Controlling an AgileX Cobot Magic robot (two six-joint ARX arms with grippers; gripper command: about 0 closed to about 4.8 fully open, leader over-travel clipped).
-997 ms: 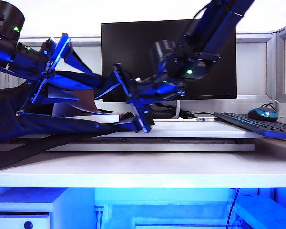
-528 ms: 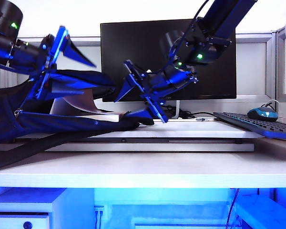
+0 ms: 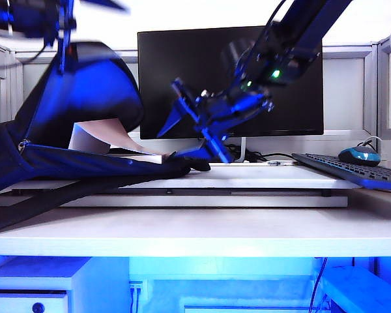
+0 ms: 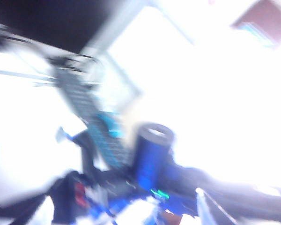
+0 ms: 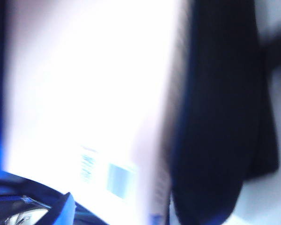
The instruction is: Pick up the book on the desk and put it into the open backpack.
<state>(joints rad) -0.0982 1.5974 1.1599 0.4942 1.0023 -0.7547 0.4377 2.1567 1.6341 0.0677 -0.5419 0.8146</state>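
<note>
Backpack (image 3: 85,124) lies left on the desk (image 3: 247,228), mouth facing right, book (image 3: 101,140) inside it. Left gripper (image 3: 62,16) high over the backpack, holding its top flap up. Right gripper (image 3: 199,124) just right of the mouth (above the shelf board (image 3: 274,177)). Monitor (image 3: 231,81) behind, keyboard (image 3: 352,171) far right.

The thin, floppy pinkish-beige softcover book (image 3: 107,142) lies partly inside the mouth of the large soft navy-black fabric backpack (image 3: 85,91) — its cover curls upward while its white page edge rests low, near the bag's lower lip. The backpack's upper flap stands lifted high, its body sprawled over the left of the wide white desk (image 3: 202,231).
</note>
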